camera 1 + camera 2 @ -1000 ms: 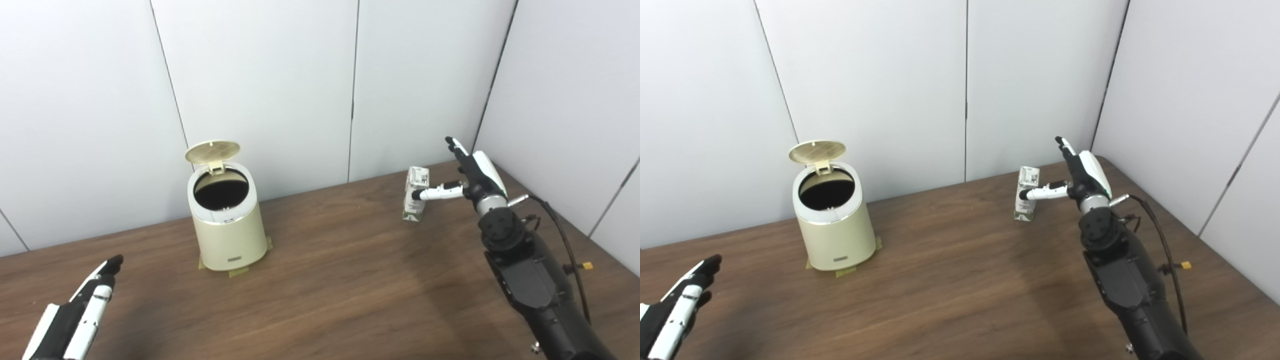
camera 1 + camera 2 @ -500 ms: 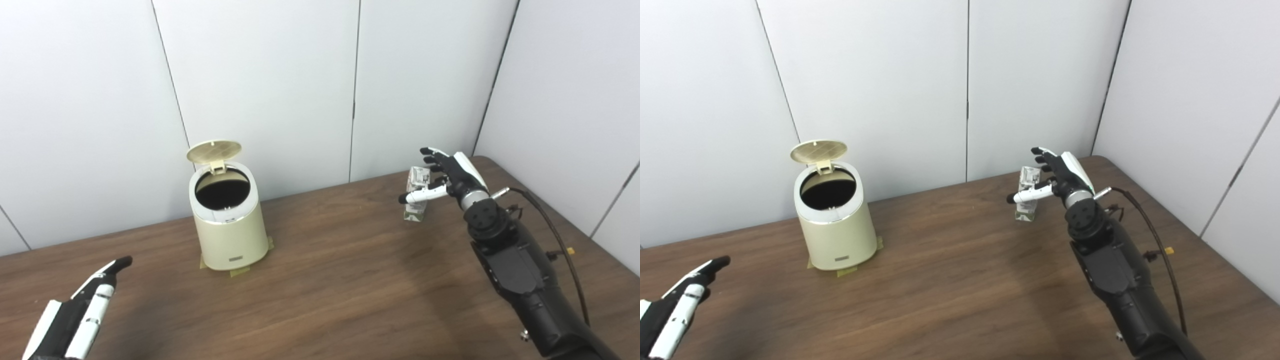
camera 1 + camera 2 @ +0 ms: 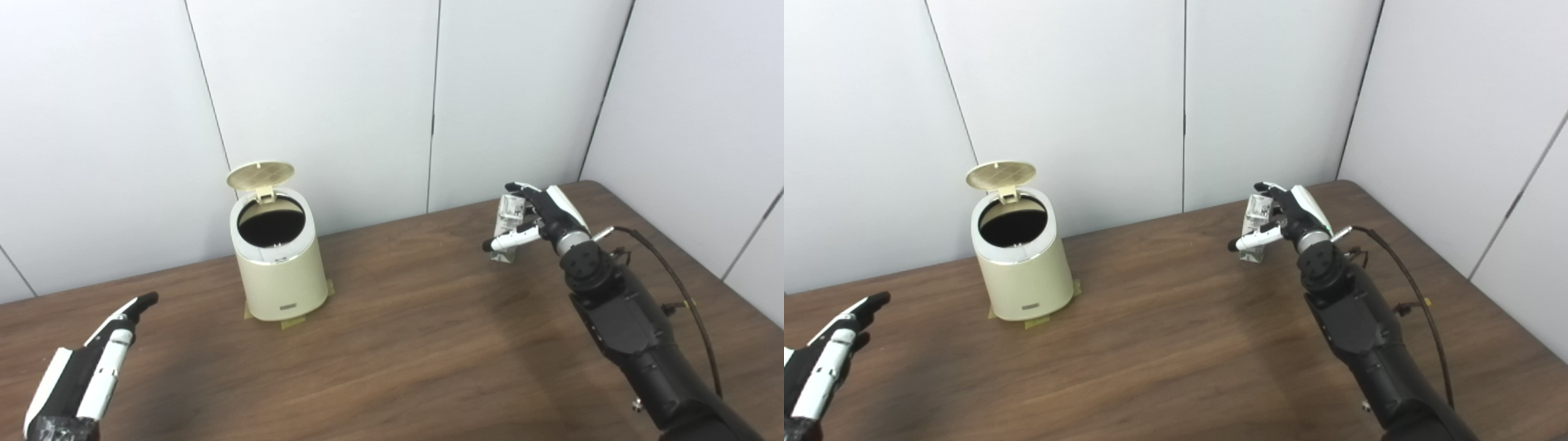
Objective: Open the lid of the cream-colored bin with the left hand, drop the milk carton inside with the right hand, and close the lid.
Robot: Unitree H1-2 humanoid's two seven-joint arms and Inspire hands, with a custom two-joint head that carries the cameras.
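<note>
Evidently light and thin-walled, the milk carton (image 3: 509,228) stands upright on the bench (image 3: 429,343), the right hand (image 3: 539,214) curling unclosed fingers (image 3: 516,186) about it; its flat sides suit a gentle hold.

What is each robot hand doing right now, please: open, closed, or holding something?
Left robot hand: open, empty, fingers straight, raised over the table.
Right robot hand: fingers around the milk carton; a firm grip cannot be told.
</note>
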